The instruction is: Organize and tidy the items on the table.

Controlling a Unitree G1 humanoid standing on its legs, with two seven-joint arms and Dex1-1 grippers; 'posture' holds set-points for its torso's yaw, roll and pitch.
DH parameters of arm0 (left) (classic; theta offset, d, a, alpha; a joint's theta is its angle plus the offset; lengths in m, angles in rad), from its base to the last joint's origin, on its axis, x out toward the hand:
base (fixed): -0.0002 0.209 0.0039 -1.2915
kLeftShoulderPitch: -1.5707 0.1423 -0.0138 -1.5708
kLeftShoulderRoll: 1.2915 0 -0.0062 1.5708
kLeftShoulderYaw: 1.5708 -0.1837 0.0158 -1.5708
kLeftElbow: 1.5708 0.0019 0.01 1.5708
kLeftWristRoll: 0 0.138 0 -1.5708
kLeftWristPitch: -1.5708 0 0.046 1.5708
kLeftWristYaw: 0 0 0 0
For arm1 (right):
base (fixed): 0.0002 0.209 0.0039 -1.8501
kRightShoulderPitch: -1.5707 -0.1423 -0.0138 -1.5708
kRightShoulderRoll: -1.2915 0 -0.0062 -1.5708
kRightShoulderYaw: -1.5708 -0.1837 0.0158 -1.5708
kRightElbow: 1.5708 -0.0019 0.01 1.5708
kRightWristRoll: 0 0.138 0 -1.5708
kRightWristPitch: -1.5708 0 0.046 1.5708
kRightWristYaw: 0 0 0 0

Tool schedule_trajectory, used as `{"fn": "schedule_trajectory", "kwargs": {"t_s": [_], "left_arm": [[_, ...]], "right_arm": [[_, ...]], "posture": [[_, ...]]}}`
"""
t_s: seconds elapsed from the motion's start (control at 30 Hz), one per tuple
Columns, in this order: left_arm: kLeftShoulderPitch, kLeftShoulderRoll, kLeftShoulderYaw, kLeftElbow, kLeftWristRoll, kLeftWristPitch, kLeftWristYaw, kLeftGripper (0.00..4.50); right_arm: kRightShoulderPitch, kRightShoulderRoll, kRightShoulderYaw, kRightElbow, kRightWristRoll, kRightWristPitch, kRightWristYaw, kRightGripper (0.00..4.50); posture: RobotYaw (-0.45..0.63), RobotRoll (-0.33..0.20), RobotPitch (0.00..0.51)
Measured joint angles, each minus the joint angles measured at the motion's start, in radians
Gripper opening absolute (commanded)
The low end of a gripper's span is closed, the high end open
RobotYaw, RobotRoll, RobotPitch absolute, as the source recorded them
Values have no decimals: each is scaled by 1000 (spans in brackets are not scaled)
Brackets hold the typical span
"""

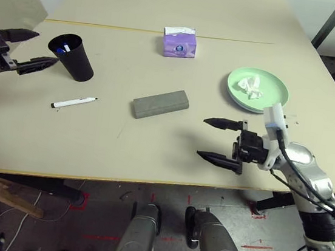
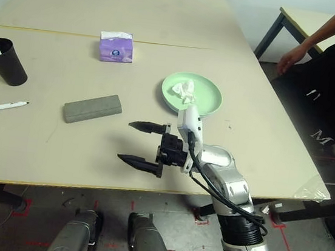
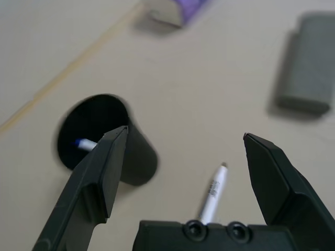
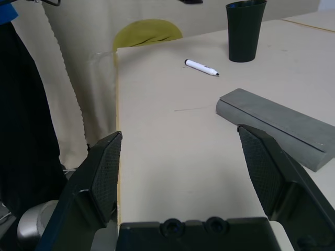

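Blue-capped marker (image 1: 63, 45) already sat in black cup (image 1: 73, 57) beside left gripper (image 1: 25, 48), jaws wide, empty. Tissue (image 1: 250, 86) lay on green plate (image 1: 258, 90). Black-capped marker (image 1: 73, 102) and grey glasses case (image 1: 160, 103) remained loose on desk (image 1: 152, 154), case just ahead of right gripper (image 1: 220, 142), jaws wide, empty.

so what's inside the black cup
A blue-capped marker stands in the black cup, its cap end showing at the rim. The cup's wall hides the rest of the marker and the bottom, so anything else down there can't be seen.
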Motion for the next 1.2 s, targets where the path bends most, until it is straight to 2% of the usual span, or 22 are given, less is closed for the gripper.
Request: {"fn": "schedule_trajectory", "kwargs": {"t_s": [0.2,0.53,0.73,1.2], "left_arm": [[-58,-44,-120,-5,100,-47,-69,4489],[-108,-38,-336,-2,325,-68,-100,4489],[-139,-49,-385,14,396,-69,-30,4489],[-142,-85,-452,41,495,-44,147,4489]], "right_arm": [[0,0,0,-1,-4,0,-11,4500],[18,0,-1,-11,-4,1,-42,4500],[17,15,3,-20,-3,8,-58,4500],[31,20,4,-61,2,39,-83,4500]], "posture": [[-59,0,168],[-58,0,177],[-65,0,180],[-66,0,178]]}}
